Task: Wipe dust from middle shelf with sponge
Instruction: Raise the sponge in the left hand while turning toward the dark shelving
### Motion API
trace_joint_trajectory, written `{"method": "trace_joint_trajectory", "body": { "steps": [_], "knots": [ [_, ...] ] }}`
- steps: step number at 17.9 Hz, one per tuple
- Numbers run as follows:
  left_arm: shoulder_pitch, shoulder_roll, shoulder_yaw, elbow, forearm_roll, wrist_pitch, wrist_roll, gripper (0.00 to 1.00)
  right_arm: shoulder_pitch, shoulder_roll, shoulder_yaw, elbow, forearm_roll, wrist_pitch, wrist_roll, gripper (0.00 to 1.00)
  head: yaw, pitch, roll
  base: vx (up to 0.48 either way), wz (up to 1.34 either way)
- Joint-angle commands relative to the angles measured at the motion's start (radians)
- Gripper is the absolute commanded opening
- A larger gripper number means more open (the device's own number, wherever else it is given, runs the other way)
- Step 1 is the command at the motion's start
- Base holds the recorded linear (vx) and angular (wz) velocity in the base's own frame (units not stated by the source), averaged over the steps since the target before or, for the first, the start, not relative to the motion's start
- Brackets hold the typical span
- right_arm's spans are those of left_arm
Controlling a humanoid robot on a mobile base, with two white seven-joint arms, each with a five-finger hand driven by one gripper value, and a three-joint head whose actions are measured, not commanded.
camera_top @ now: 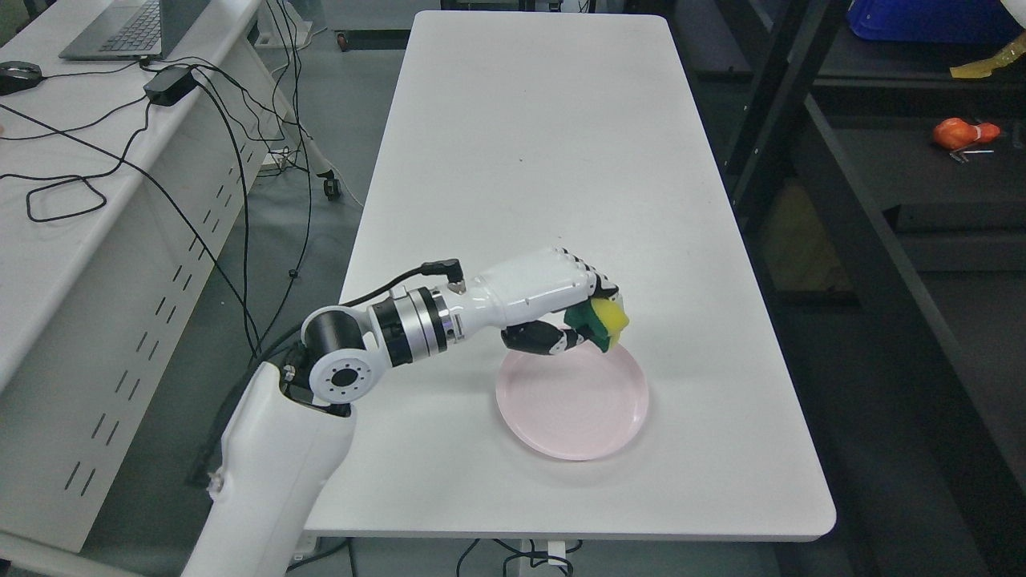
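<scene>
**Left hand holds sponge above pink plate**

A long white tabletop (553, 160) with rounded corners and a smooth matte face fills the middle of the head view. To its right stands a dark metal shelf (842, 184) with angled struts; an orange object (958, 132) lies on one of its levels. On the left, a white desk (72, 240) with slotted side panels carries a laptop (132, 28), a black power brick (168, 84) and looping black cables (216, 160).

The left arm (272, 449), glossy white shell with a silver wrist ring, reaches in from the lower left. A round, shallow pink plate (571, 409) sits on the near part of the tabletop. The left hand (545, 300) hovers over the plate's far rim, its fingers (541, 338) curled tight around a sponge (605, 320), a yellow block backed by a rough green scouring layer, held clear of the plate.
</scene>
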Motion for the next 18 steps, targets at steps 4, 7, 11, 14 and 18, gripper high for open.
{"method": "trace_joint_trajectory", "body": {
  "steps": [4,7,11,14,18],
  "knots": [
    [0.062,-0.014,0.234,-0.009,0.564,0.145,0.327,0.09,0.000,-0.017,0.001,-0.017,0.000,0.000,-0.001,1.00,0.0000,0.000,0.000,-0.015,0.01],
    [0.076,-0.014,0.231,-0.009,0.693,0.182,0.401,0.08,0.000,-0.017,0.000,-0.017,0.000,0.000,-0.001,1.00,0.0000,0.000,0.000,-0.063,0.03],
    [0.094,-0.014,0.227,0.000,0.745,0.198,0.403,0.09,0.000,-0.017,0.000,-0.017,0.000,0.000,-0.001,1.00,0.0000,0.000,0.000,-0.164,0.00],
    [0.103,-0.014,0.225,0.011,0.748,0.200,0.404,0.12,0.000,-0.017,0.000,-0.017,0.000,0.000,-0.001,1.00,0.0000,0.000,0.000,-0.186,-0.09],
    [0.103,-0.014,0.224,0.011,0.768,0.202,0.426,0.12,0.000,-0.017,0.001,-0.017,0.000,0.000,-0.001,1.00,0.0000,0.000,0.000,-0.203,0.05]
  ]
}}
